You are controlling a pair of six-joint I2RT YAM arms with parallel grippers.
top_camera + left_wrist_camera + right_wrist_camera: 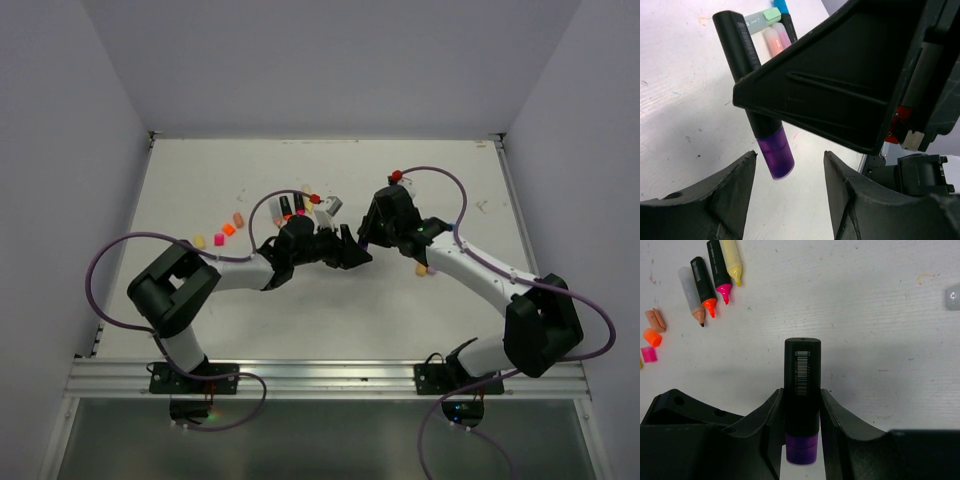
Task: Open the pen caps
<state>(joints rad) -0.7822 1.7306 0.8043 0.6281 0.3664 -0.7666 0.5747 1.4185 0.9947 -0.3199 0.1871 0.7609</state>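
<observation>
My right gripper (801, 410) is shut on the black body of a highlighter (802, 370) and holds it above the table. Its purple cap (801, 449) is on and sticks out behind the fingers. In the left wrist view the purple cap (775, 156) points into the gap of my open left gripper (790, 175). It is nearer the left finger (730, 195) and not gripped. In the top view both grippers, left (345, 252) and right (375, 228), meet at mid-table. Loose peach (655, 320), orange (652, 337) and pink (648, 354) caps lie on the table.
Several uncapped highlighters, yellow (731, 260), pink (720, 270), orange (702, 280) and peach (691, 295), lie side by side on the white table (200, 310). More pens (328, 208) lie behind the grippers. A small peach piece (422, 270) lies under the right arm.
</observation>
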